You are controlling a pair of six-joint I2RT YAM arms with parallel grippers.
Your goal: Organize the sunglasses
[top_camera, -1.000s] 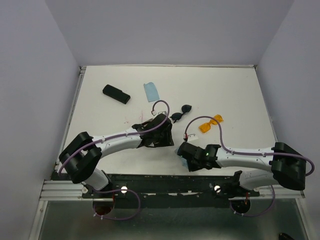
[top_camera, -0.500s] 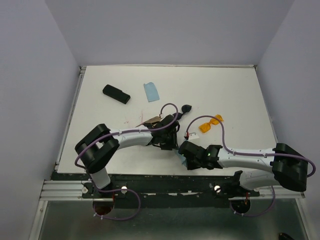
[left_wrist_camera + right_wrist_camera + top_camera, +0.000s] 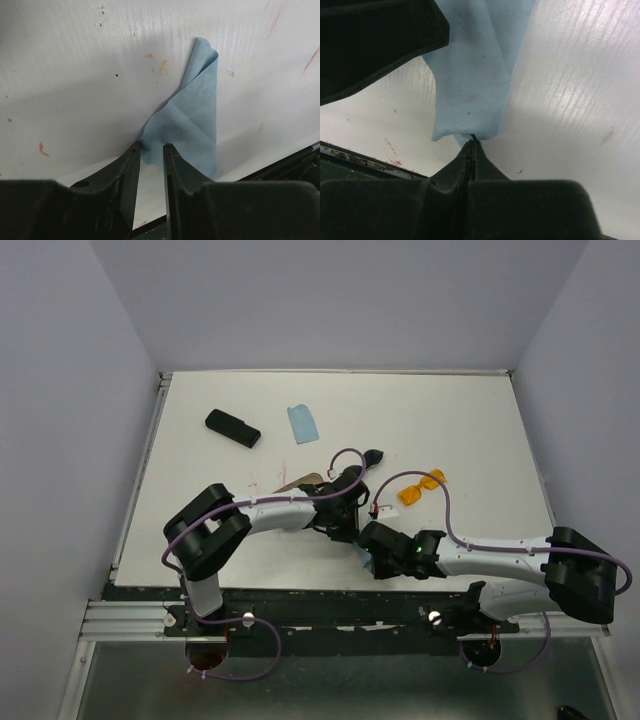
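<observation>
Left wrist view: the lower edge of the blue cloth [image 3: 192, 125] passes behind the left fingers [image 3: 127, 170], whose bases are cut off by the bottom edge. Right wrist view: the cloth runs off the top edge; a dark, blurred body [image 3: 375, 40] fills the upper left corner and cannot be identified. Top view: the black-framed sunglasses [image 3: 373, 456] show one dark lens, the rest lying under the left arm [image 3: 345, 485]. The plaid case [image 3: 300, 481] shows only a tan corner beside that arm. Both sets of fingers are hidden beneath the wrists.
</observation>
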